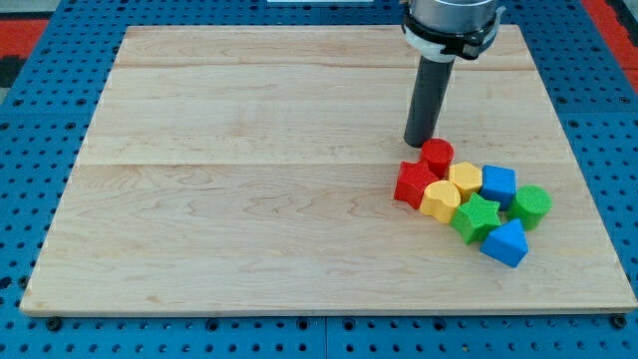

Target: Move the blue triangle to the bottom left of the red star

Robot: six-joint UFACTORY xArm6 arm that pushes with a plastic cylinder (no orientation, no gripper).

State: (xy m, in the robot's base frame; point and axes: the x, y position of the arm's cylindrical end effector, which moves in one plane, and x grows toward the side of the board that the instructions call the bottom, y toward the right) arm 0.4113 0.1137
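Observation:
The blue triangle (504, 243) lies at the lower right end of a tight cluster of blocks on the wooden board (249, 179). The red star (414, 183) is at the cluster's left end. Between them lie a yellow heart-like block (440, 199) and a green star (477, 217). My tip (419, 142) rests on the board just above the cluster, close to the upper left of a red cylinder (437, 156) and above the red star. It is far from the blue triangle.
The cluster also holds a yellow block (466, 179), a blue cube (497, 184) and a green cylinder (530, 204). The board's right edge (588, 189) runs close to the cluster. Blue pegboard surrounds the board.

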